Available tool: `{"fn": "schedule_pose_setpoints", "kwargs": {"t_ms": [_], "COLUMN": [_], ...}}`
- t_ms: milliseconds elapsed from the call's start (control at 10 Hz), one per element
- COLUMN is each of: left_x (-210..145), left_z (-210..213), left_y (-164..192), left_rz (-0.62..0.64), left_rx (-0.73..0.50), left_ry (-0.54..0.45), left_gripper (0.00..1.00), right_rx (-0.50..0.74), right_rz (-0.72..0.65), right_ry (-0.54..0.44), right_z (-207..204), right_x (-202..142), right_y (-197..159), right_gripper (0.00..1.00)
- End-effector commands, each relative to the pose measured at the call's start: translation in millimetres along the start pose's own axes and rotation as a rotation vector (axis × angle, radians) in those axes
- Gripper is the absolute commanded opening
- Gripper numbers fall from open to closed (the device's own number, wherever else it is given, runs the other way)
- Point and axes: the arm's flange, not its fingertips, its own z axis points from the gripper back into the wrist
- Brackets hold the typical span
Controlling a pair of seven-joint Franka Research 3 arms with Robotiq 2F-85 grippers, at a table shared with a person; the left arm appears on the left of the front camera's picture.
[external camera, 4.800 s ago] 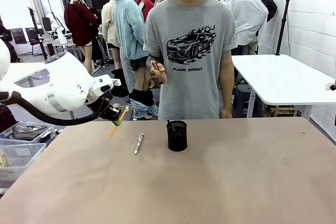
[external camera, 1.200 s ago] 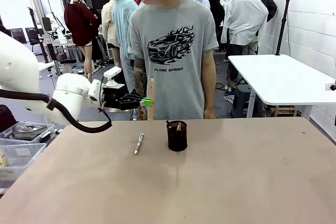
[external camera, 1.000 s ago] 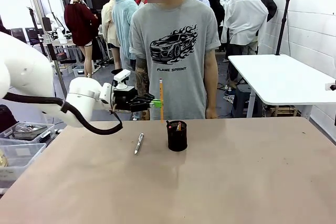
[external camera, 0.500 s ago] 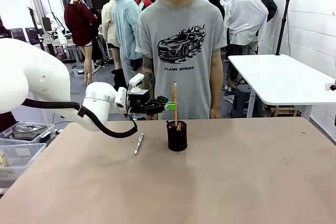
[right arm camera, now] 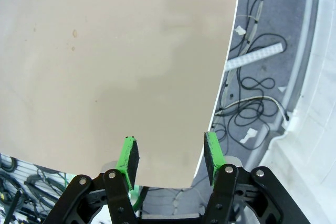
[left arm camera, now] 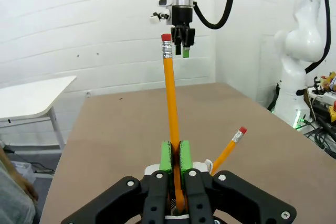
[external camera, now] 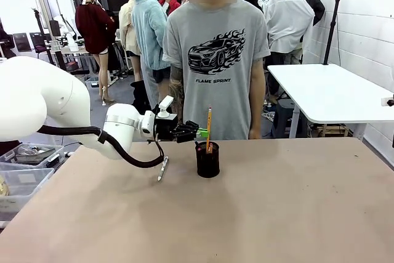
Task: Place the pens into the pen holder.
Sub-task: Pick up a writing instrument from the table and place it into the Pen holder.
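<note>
My left gripper is shut on the long yellow-orange pencil and holds it upright right over the black mesh pen holder. The pencil's lower end dips into the holder's mouth. In the left wrist view the pencil stands clamped between the green pads, and a second orange pencil with a red eraser leans in the cup below. The silver-white pen lies on the table left of the holder. My right gripper hangs open high above the table, holding nothing.
A person in a grey T-shirt stands at the far edge behind the holder, arms down. Bins with odds and ends sit off the table's left side. The right wrist view shows the table's edge and cables on the floor.
My left gripper has carried the pencil rightward from beside the holder to directly above it and lowered it a little. The silver pen has stayed put.
</note>
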Motion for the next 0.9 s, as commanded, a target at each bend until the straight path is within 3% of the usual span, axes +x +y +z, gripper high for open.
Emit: {"fn": "schedule_pose_setpoints", "kwargs": {"t_ms": [0, 300, 500, 800], "left_x": [-4, -12, 1, 28], "left_z": [-3, -1, 10, 24], "left_y": [-4, -13, -13, -17], "left_rz": [-0.015, -0.003, -0.036, -0.081], "left_rx": [-0.013, -0.024, -0.004, 0.035], "left_ry": [0.026, 0.059, 0.025, -0.011], "left_gripper": [0.0, 0.02, 0.42, 0.42], "right_rx": [-0.027, -0.027, -0.027, -0.027], "right_rz": [0.004, 0.004, 0.004, 0.004], "right_ry": [0.002, 0.002, 0.002, 0.002], "right_z": [-1, -1, -1, -1], "right_x": [0, 0, 0, 0], "right_y": [-1, -1, -1, -1], "right_gripper": [0.64, 0.64, 0.64, 0.64]}}
